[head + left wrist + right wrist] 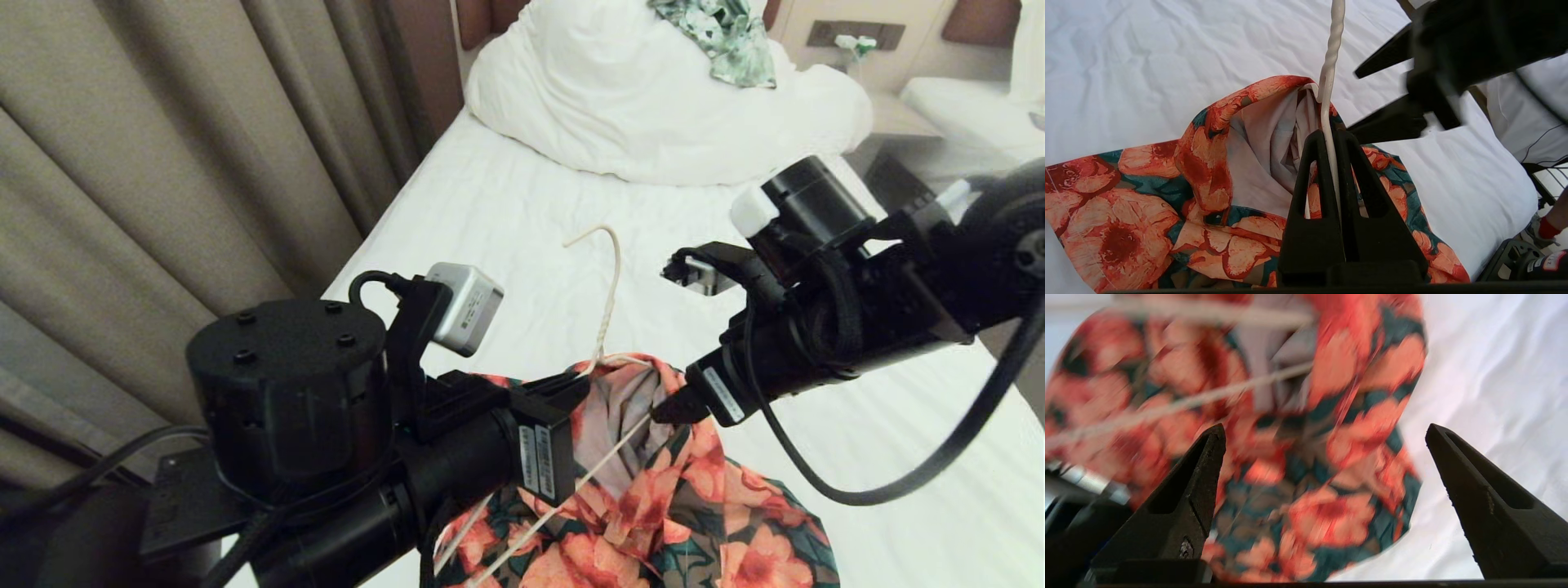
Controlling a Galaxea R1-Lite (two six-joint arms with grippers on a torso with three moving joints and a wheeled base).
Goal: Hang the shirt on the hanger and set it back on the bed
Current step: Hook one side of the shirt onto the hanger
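The flowered shirt (653,506) hangs over the white bed (490,212), its collar draped round the cream hanger (608,278). My left gripper (581,382) is shut on the hanger's wire just below the twisted neck; the left wrist view shows the wire (1331,61) pinched between the two black fingers (1314,163). The hook points up and away. My right gripper (671,408) stands wide open right beside the collar, above the shirt (1298,465), with nothing between its fingers (1208,457). The shirt's lower part falls out of view.
A bulky white duvet (653,106) lies at the bed's head, a green leafy garment (727,33) on top of it. Beige curtains (163,163) hang along the left. A second white bed (971,106) stands at the far right, beyond a bedside table (894,122).
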